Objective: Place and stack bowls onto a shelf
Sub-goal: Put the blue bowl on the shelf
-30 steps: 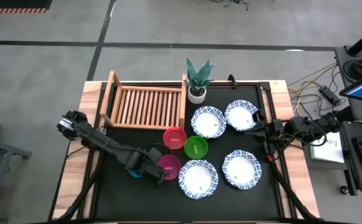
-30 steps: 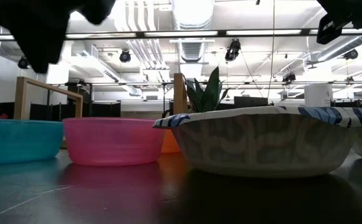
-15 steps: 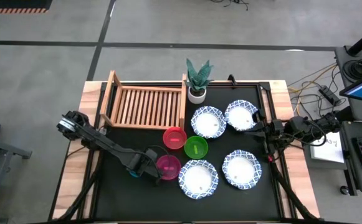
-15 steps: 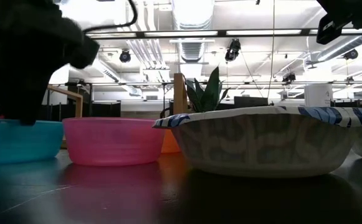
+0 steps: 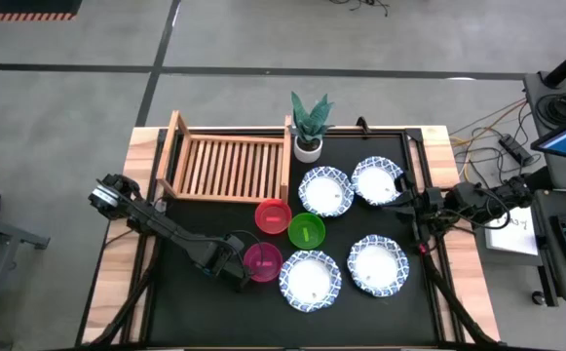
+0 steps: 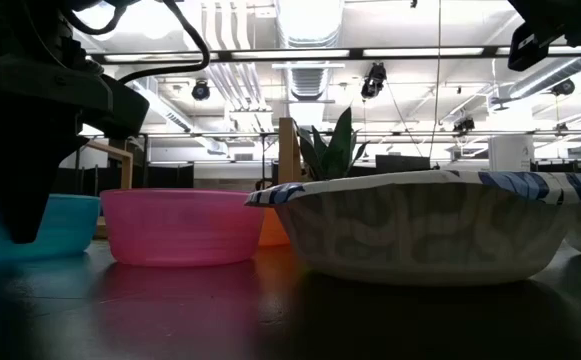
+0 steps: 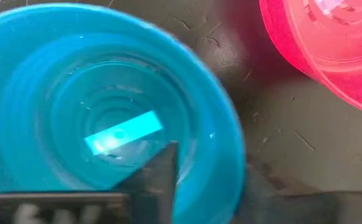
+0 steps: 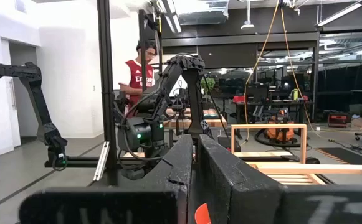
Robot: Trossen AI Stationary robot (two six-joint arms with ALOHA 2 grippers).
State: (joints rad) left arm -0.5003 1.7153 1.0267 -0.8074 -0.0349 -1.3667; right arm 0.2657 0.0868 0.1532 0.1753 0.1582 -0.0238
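Observation:
The blue bowl [image 7: 75, 112] stands on its base on the black mat, beside the magenta bowl [image 5: 262, 261]. My left gripper [image 7: 212, 180] is open and low over it, pointing down. One finger [image 7: 162, 180] is inside the bowl, the other [image 7: 265, 196] outside its wall. The red bowl [image 5: 273, 214] and green bowl [image 5: 307, 230] stand mid-mat. White patterned bowls [image 5: 325, 191], [image 5: 377, 180], [image 5: 310, 279], [image 5: 378, 264] lie to the right. The wooden shelf [image 5: 226, 166] holds nothing. My right gripper [image 5: 399, 203] is shut and hangs above the mat's right side. My left gripper comes from above with its fingers on either side of the blue bowl's rim [image 7: 233, 155], on the side toward the magenta bowl. I cannot tell whether either finger touches the wall. The bowl rests on the mat [image 6: 65, 225].
A white plant pot [image 5: 309, 146] stands at the shelf's right far corner. The magenta bowl [image 6: 180, 225] sits close beside the blue one. A bare strip of mat lies along the near-left edge [image 5: 180, 312]. A person stands in the room beyond [image 8: 144, 68].
My left gripper has moved down and a little toward the table's left, from above the magenta bowl's edge onto the blue bowl, ending with its fingers astride the rim. The bowls have kept their places.

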